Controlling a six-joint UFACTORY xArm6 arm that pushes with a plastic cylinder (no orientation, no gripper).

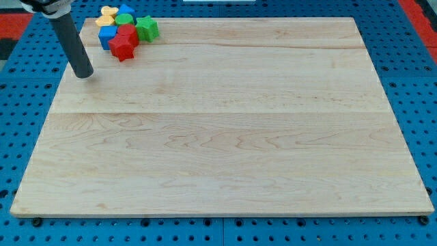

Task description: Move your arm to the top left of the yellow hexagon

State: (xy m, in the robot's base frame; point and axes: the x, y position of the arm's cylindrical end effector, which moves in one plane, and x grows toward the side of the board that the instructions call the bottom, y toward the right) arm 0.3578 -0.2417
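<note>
A tight cluster of small blocks sits at the top left corner of the wooden board [225, 123]. In it are a yellow block [107, 11] at the top left, with more yellow [104, 21] just below it. I cannot tell which of the two is the hexagon. My tip [84, 74] rests on the board below and to the left of the cluster. It is about 80 pixels below the yellow blocks and touches no block. The dark rod rises from it toward the view's top left.
The cluster also holds a blue block [127, 9], a green block [124, 20], a green star [147, 29], a blue cube [106, 37], a red block [128, 34] and a red star [121, 48]. A blue pegboard [410, 82] surrounds the board.
</note>
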